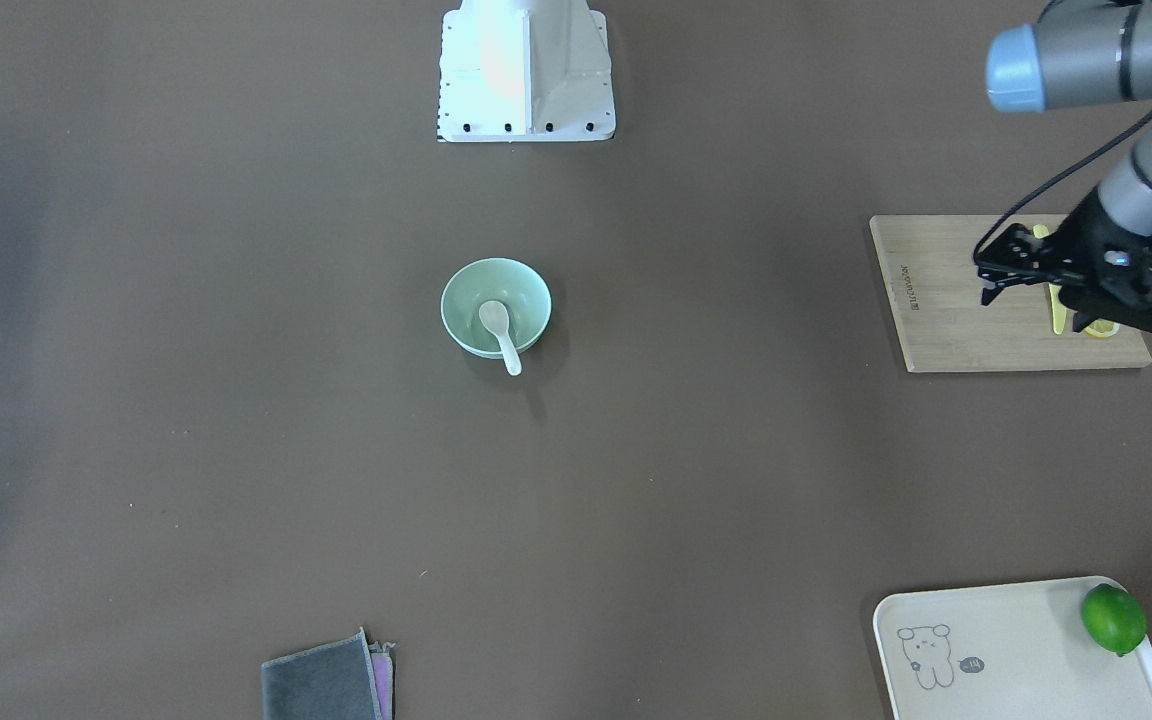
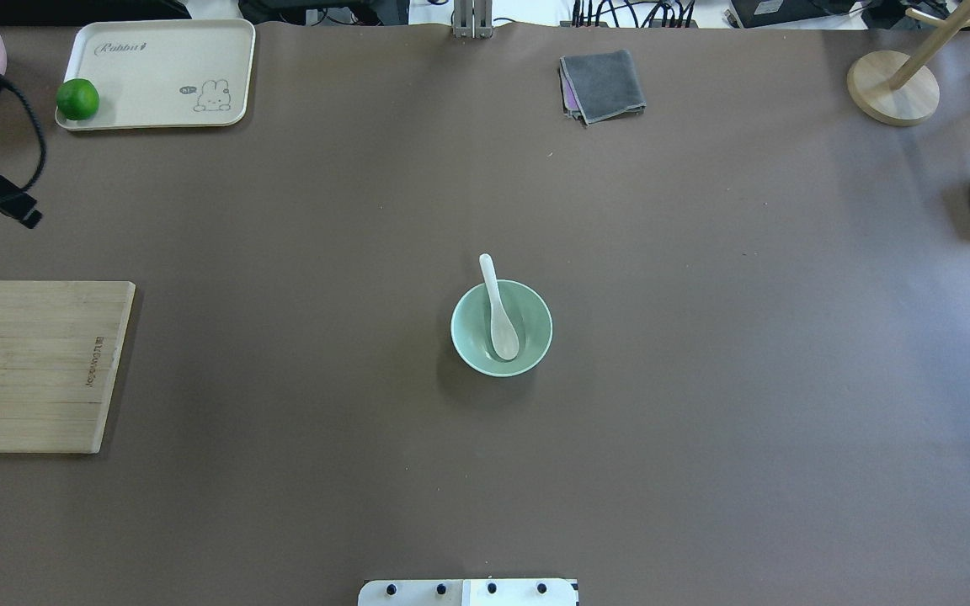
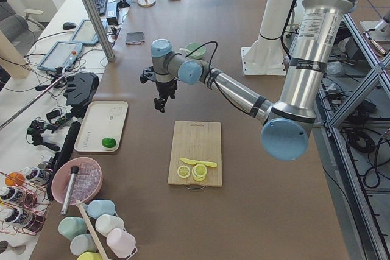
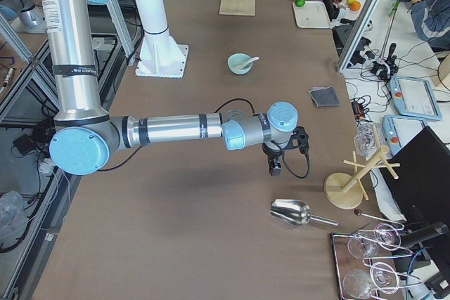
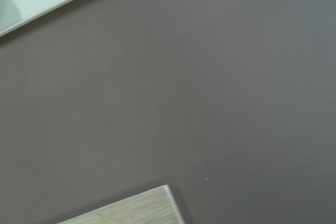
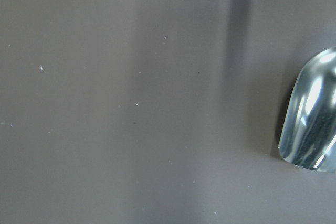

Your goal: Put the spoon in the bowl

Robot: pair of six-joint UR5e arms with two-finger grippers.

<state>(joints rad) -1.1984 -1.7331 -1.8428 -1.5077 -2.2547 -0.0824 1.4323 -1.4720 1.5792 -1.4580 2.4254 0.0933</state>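
The spoon already rests in the bowl mid-bench, handle over the rim. The left hand hangs apart above the bare table between the tray and the cutting board. The right hand is apart too. Best to keep both well clear of the bowl.

My left arm reaches out over the bench's left end, and my left gripper hangs above the surface with its fingers apart. My right arm stretches toward the right end, with my right gripper pointing down; its jaws stand apart.
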